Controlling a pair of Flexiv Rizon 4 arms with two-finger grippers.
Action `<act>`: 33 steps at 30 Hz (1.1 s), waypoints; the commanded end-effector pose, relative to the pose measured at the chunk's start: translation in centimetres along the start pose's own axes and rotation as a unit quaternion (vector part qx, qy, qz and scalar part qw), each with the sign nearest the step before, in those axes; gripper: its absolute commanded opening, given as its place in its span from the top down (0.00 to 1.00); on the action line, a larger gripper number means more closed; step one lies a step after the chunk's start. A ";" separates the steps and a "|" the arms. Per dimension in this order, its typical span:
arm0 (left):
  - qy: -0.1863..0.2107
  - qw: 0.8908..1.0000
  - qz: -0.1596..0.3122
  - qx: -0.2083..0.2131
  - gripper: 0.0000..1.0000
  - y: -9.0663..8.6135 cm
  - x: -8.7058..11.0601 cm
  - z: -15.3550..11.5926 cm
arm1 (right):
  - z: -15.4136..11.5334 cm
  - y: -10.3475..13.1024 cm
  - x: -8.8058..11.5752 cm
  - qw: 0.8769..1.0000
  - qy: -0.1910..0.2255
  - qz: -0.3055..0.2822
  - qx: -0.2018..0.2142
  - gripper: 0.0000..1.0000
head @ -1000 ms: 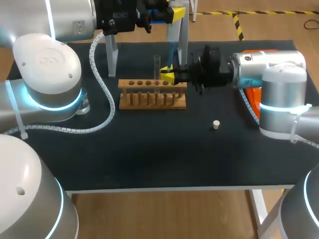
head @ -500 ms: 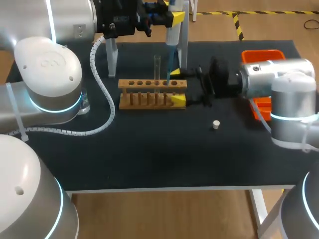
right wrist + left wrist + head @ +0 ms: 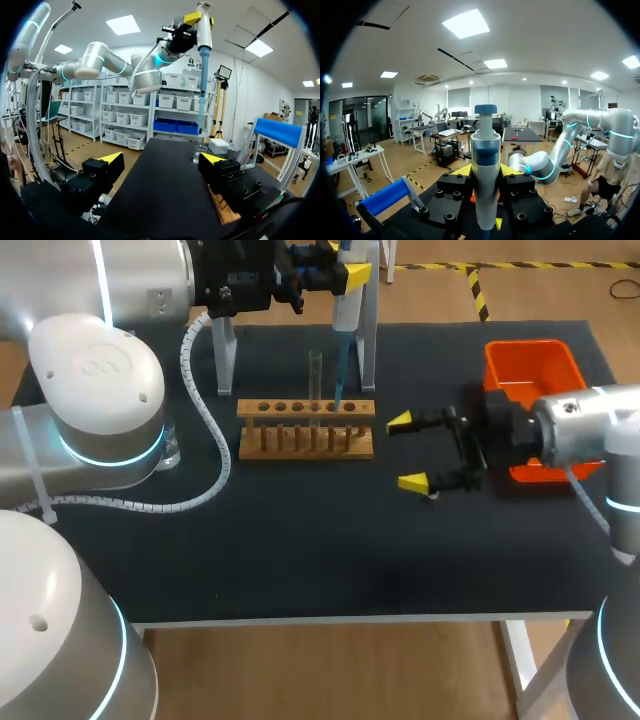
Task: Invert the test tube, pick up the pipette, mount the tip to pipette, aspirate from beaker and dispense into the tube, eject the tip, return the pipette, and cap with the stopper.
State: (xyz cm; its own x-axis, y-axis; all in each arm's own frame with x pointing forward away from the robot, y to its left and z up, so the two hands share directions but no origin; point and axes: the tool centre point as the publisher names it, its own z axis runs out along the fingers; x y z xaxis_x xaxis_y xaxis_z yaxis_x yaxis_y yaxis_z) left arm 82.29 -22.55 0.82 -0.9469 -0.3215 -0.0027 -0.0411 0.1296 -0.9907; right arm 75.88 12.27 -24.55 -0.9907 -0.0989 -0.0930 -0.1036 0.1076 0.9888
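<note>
The grey-white pipette with a blue plunger cap (image 3: 485,165) stands upright, gripped from both sides by the fingers of the left claw (image 3: 485,172). Below this claw the pipette's translucent blue tip (image 3: 338,375) hangs in the air above the light wooden test-tube rack (image 3: 305,432). It is just beside the clear glass test tube (image 3: 315,372), which stands upright in one of the rack's holes. The right claw (image 3: 408,452) lies low over the black table (image 3: 300,560), spread wide and holding nothing, near the rack's end but not touching it. The small white stopper (image 3: 433,494) peeks out just beside the finger nearer the table's front edge. Behind that claw's wrist sits the orange plastic bin (image 3: 530,360). Far ahead of the right claw stands the clear glass beaker (image 3: 200,152).
</note>
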 end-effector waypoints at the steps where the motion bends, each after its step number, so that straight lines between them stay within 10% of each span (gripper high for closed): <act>1: 0.001 1.000 0.000 0.001 1.00 0.0 0.0 -0.1 | -2.3 0.6 2.3 1.000 -0.017 -0.003 0.024 0.00; 27: 0.001 1.000 0.000 0.001 1.00 0.0 0.0 -0.1 | -2.3 0.6 2.3 1.000 -0.017 -0.003 0.024 0.00; 33: -0.044 0.999 -0.001 0.008 1.00 1.2 -2.8 -3.5 | -2.3 0.6 2.3 1.000 -0.017 -0.003 0.024 0.00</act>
State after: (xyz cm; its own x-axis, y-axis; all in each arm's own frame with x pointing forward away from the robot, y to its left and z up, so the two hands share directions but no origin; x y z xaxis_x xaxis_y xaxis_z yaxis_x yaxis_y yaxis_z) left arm 84.42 -20.29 0.58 -0.9159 -0.4013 -0.0117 -0.0411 0.1225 -0.9916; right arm 73.81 9.86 -23.96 -0.9923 -0.0684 -0.1031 -0.1126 0.1533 0.9818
